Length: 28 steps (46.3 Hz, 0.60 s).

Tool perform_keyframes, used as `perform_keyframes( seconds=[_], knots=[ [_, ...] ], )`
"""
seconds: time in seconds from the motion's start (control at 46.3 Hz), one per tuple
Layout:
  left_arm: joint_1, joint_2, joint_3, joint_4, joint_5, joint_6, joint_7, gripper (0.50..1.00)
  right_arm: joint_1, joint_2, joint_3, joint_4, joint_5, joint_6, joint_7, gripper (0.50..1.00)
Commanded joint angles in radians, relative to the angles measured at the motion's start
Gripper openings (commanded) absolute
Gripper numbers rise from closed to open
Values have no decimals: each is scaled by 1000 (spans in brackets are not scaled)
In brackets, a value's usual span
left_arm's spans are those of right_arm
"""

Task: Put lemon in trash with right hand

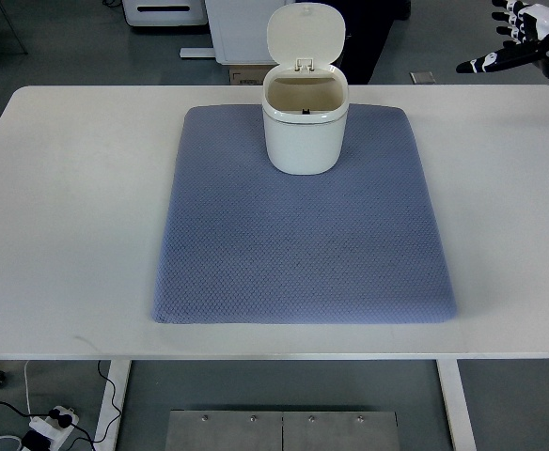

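A white trash bin [304, 117], lid up, stands at the far edge of a blue mat [303, 235] on a white table [68, 216]. The right hand [524, 42], fingers spread and empty, hovers well apart at upper right. No lemon shows.

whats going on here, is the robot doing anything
Nothing is being handled at this moment. The right hand hangs in the far right corner beyond the table edge, fingers spread and empty. A white trash bin stands with its lid open at the far end of a blue mat. No lemon is visible.
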Motion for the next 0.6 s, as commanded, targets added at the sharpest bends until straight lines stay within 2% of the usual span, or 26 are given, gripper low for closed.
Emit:
perform_keyframes(
  seconds=[0.0, 0.237, 0.583],
  knots=[
    [0, 0, 0, 0, 0, 0, 0, 1000, -40, -16, 49, 0, 1, 0, 2, 1000],
    [0, 0, 0, -1, 0, 0, 0, 1000, -155, -40, 242, 2, 1, 0, 0, 1000],
    [0, 0, 0, -1, 0, 0, 0, 1000, -337, -11, 538, 3, 2, 2, -7, 1000]
  ],
)
